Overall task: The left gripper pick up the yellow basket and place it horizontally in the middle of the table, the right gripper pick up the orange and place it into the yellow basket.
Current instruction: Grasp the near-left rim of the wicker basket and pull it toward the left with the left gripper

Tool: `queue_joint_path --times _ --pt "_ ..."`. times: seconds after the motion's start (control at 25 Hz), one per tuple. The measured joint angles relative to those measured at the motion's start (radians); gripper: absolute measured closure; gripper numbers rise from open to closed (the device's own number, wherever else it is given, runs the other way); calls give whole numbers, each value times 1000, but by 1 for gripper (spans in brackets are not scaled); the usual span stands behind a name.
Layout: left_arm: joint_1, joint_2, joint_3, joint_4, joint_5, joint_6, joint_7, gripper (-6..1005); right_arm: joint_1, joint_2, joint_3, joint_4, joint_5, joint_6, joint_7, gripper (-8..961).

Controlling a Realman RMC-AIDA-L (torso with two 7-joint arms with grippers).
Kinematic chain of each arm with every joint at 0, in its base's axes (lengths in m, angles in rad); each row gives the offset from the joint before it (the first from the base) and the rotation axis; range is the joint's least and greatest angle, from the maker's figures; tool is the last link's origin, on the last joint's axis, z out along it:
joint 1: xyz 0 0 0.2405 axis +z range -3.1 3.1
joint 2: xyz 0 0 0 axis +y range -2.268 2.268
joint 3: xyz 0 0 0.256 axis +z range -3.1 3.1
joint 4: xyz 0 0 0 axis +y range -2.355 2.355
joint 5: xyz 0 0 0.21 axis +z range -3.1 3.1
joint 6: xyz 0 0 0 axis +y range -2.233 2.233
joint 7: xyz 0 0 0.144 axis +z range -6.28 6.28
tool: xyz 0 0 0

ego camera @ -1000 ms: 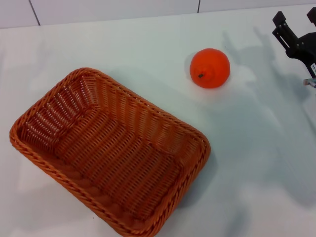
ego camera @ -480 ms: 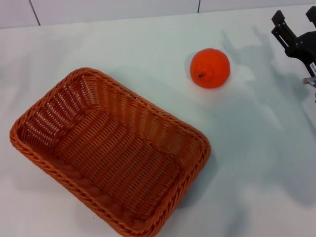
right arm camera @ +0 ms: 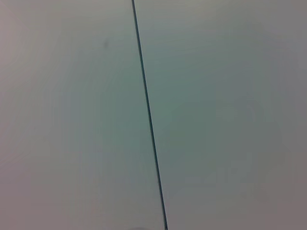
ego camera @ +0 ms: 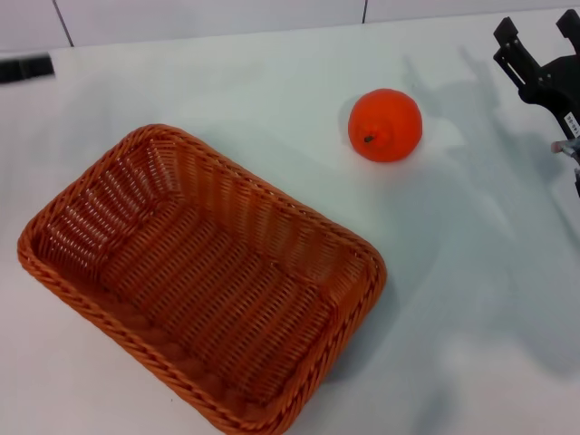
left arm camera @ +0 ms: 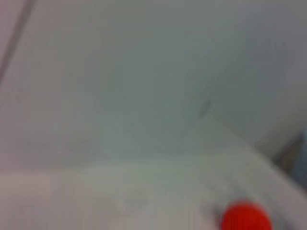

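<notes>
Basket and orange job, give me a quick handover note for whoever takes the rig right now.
Left gripper: only a slim black tip shows at the far left edge of the table, well away from the basket; holding nothing.
Right gripper: at the far right edge, fingers spread open, empty, right of the orange and apart from it.
Basket: sits diagonally on the near left part of the table, empty.
Orange: on the table beyond the basket's far right side, not touching it.
Done: nothing yet.
Left: turn the basket horizontal at the table's middle, then put the orange in it.
</notes>
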Motion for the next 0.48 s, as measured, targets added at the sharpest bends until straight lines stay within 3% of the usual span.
queue_joint_path --times 0.2,0.48 --pt "-53 15 38 46 204 80 -17 96 3 -1 -1 0 0 0 0 22" --pt "-49 -38 153 143 322 98 -10 96 3 -2 -2 0 0 0 9 23"
